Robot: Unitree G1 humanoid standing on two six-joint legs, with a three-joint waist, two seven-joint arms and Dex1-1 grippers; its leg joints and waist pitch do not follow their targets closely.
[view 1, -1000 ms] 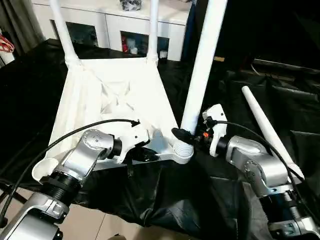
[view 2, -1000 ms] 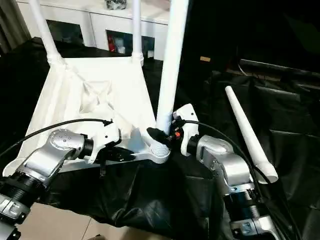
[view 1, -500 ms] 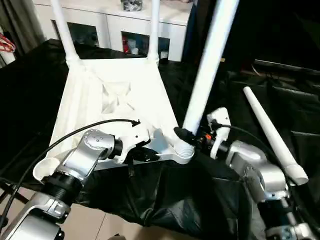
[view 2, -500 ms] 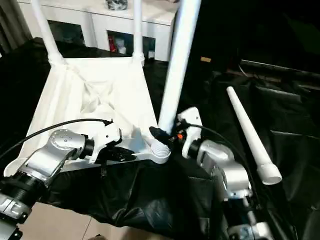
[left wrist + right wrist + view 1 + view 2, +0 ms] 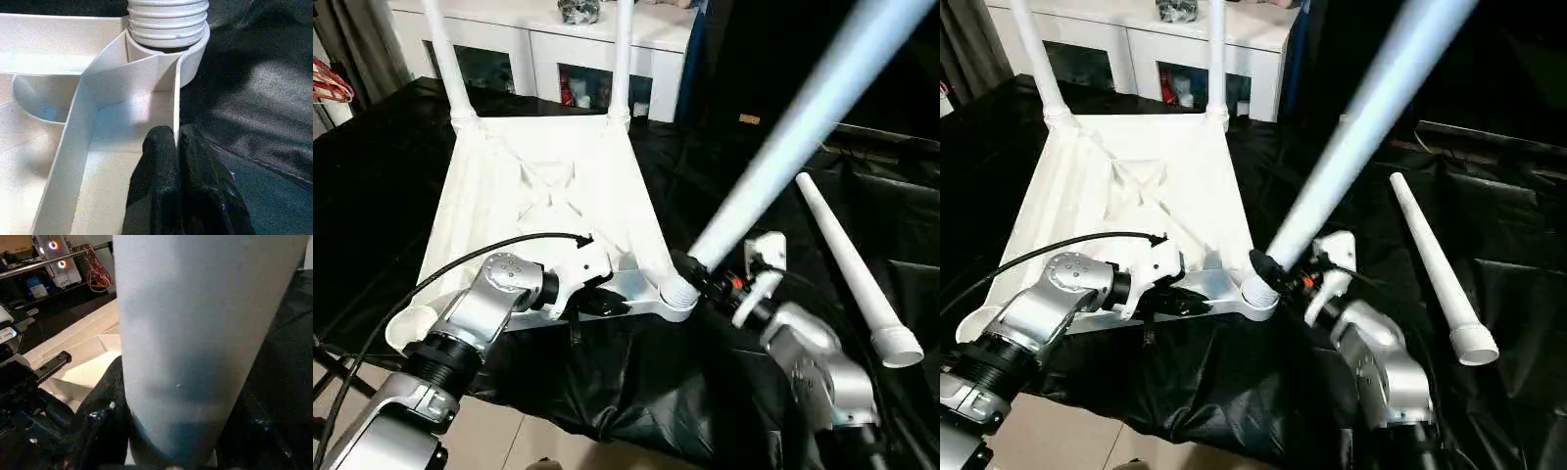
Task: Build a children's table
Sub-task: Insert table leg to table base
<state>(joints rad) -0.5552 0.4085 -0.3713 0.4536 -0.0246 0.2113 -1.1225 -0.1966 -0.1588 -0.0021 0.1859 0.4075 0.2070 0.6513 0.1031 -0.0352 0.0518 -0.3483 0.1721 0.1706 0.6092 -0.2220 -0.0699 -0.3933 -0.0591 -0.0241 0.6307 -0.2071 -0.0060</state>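
Left gripper (image 5: pixel 177 147): pinched shut on upturned white plastic tabletop (image 5: pixel 543 196) rim
Right gripper (image 5: pixel 705 281): clasping white tapered leg (image 5: pixel 773 166) base
Change: leg tipped from upright, threads still unseated in adjacent corner socket (image 5: pixel 677 299)

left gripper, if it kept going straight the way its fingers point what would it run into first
Probably the threaded base of the leg in the tabletop's corner socket. The left gripper, shut on the tabletop's rim wall, points along that wall toward the socket; the depth between them is unclear.
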